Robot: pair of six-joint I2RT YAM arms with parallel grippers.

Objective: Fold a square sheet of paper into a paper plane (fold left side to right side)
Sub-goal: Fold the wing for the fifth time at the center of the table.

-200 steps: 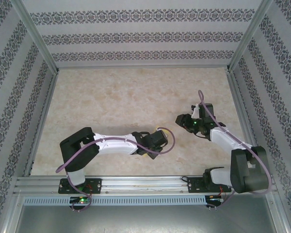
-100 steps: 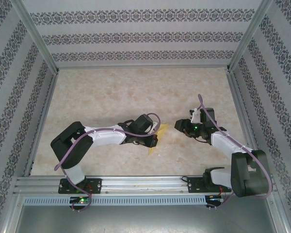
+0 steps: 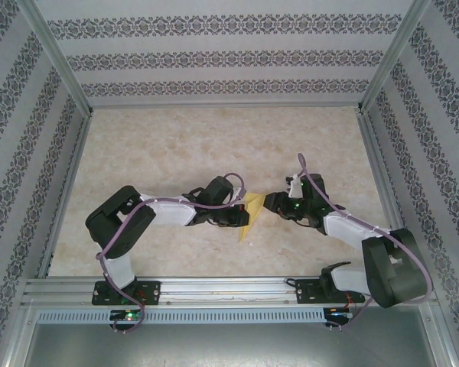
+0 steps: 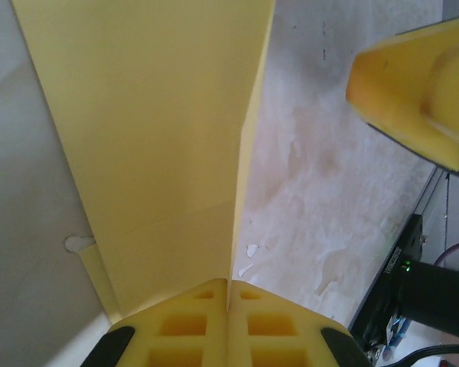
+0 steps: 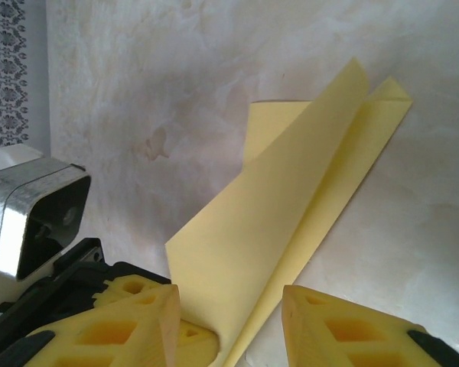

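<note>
**A:** What is different from a second ago?

**B:** The yellow sheet (image 5: 291,210) now shows past the left gripper (image 4: 228,284), which hid most of it then. The right gripper (image 5: 229,306) has slid in toward the left gripper from the right.

**A:** Where is the sheet now?

**B:** It is pinched in the left gripper, whose fingers are pressed together on one end. Beyond them the paper fans out as a long, narrow folded shape, with one layer lifted off the other along a crease.

**A:** And the right gripper?

**B:** It sits just across the sheet from the left gripper, fingers apart. The paper's free edge runs into the gap between them, but nothing is pinched there. I can't tell whether either pad touches it.

**A:** What does that mean for the plane?

**B:** My guess is that a hand-over or a two-handed fold is being set up. The layers are loose, so the crease probably needs pressing flat on the table (image 5: 176,76) below the left gripper before this reads as a dart.
</note>
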